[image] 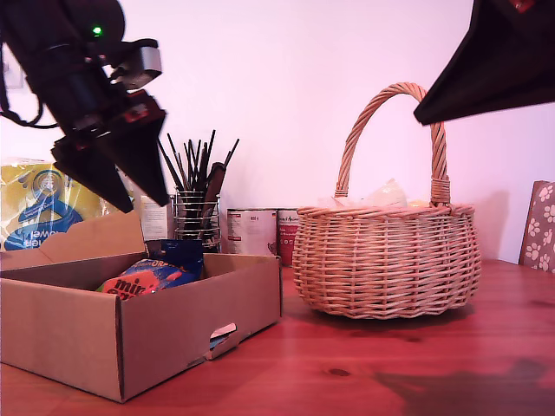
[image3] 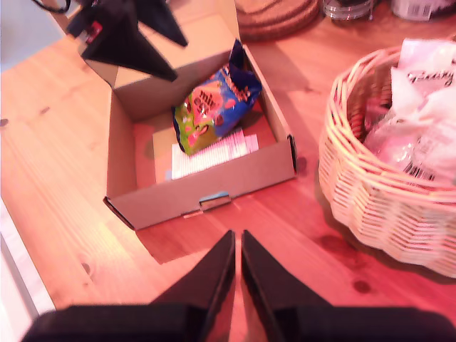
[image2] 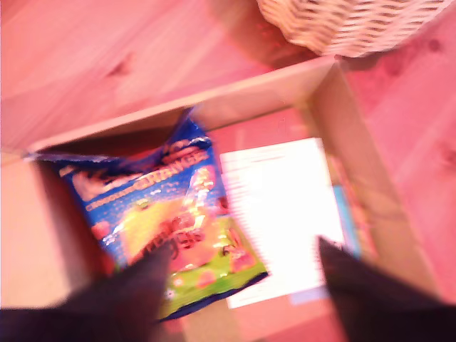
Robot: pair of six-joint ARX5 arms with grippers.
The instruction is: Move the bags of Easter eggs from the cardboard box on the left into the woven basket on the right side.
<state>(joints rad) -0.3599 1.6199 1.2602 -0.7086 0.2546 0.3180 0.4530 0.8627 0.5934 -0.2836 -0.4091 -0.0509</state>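
2 grippers up in the air right now. My first gripper [image2: 242, 285] hangs over the cardboard box [image: 165, 334] at the upper left of the exterior view, its dark fingers [image2: 128, 292] spread wide apart with nothing between them. Straight below, in the first wrist view, lies 1 bag of Easter eggs [image2: 171, 221], glossy blue with orange lettering and a green lower edge, leaning against the box wall. Beside it on the box floor sits a white printed sheet [image2: 281, 214], its edge tucked under the bag. That picture is blurred, so the print stays unreadable.

My second gripper [image3: 237, 267] shows as a dark wedge at the upper right of the exterior view, above the basket's handle. Its 2 fingers [image3: 206, 278] are pressed together, holding nothing, hovering over bare wooden table [image3: 64, 185] between box and basket.

Woven basket [image: 386, 260] stands at centre right of the exterior view, near the box but not touching it, with pale crinkled packets [image3: 420, 107] piled inside.

Behind the box, at the far left of the exterior view, a yellow bag with blue print [image: 39, 208]. A wire pot of brushes [image: 195, 212] and 2 tins [image: 260, 230] line the wall.
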